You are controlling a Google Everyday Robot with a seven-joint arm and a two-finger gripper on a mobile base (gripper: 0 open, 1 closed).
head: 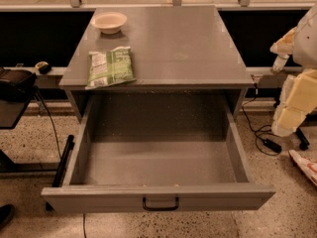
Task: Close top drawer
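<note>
I see the wide grey metal top drawer (158,163) standing pulled far out of the grey metal cabinet (173,48), with its small black loop handle (160,204) at front centre. On the cabinet's top, a green crinkled snack bag (110,67) lies front-left and a pale round bowl (109,22) rear-left. The pale gripper (280,58) hangs off the cabinet's right side, apart from it. It is wide open.

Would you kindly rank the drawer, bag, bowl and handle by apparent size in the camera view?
Drawer
Bag
Bowl and handle: alike in width, handle nearer the camera, so unranked.
Gripper sits at the right, away from the drawer.
</note>
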